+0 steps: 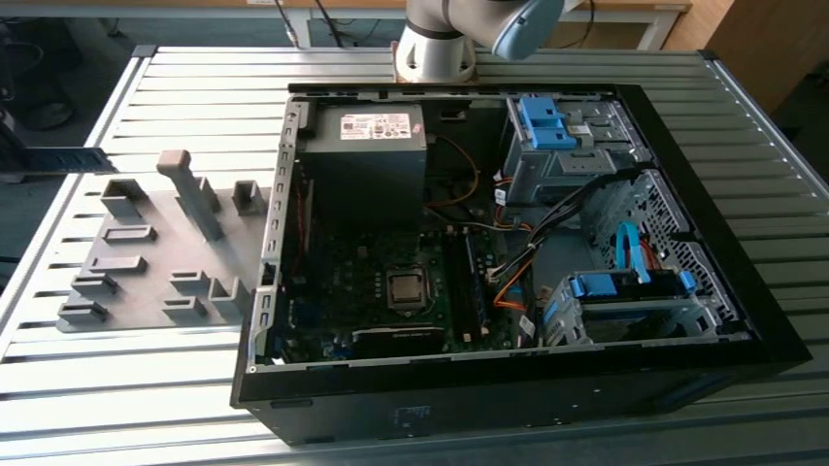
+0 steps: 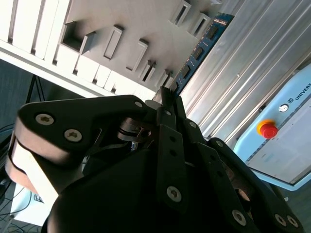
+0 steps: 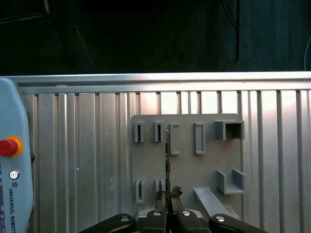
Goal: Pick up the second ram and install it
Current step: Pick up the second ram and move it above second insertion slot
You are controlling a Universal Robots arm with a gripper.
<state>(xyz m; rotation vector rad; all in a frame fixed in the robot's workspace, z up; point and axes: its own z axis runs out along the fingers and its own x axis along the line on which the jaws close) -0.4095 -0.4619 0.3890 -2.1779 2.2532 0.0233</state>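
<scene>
Black hand pinches thin second ram (flat, blue-green).

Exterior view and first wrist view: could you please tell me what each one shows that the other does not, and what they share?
On the exterior view's side: the open computer case and the arm's base. On the first wrist view's side: a light blue pendant with a red button. Shared: the second ram, which the gripper is shut on and which is seen edge-on in the first wrist view, the grey holder plate and the slatted table.
</scene>
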